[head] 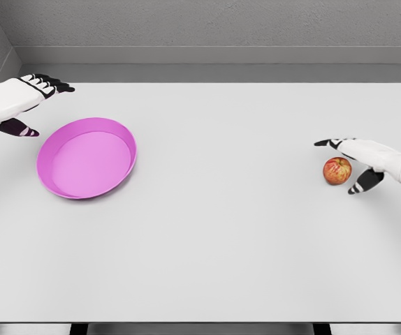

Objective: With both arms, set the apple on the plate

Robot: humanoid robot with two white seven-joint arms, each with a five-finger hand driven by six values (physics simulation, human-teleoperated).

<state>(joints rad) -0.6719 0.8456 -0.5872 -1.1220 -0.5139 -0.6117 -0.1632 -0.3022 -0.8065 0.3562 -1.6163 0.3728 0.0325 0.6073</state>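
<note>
A red and yellow apple point(337, 171) sits on the white table at the far right. My right hand point(347, 164) reaches in from the right edge with fingers spread around the apple, its thumb below it and its fingers above, not closed on it. A pink plate point(86, 158) lies on the left part of the table, tilted slightly toward me. My left hand point(36, 105) hovers open just beyond the plate's upper left rim, fingers stretched out to the right and thumb hanging below.
The white table point(228, 230) spans the whole view, with its front edge at the bottom. A grey wall stands behind the far edge.
</note>
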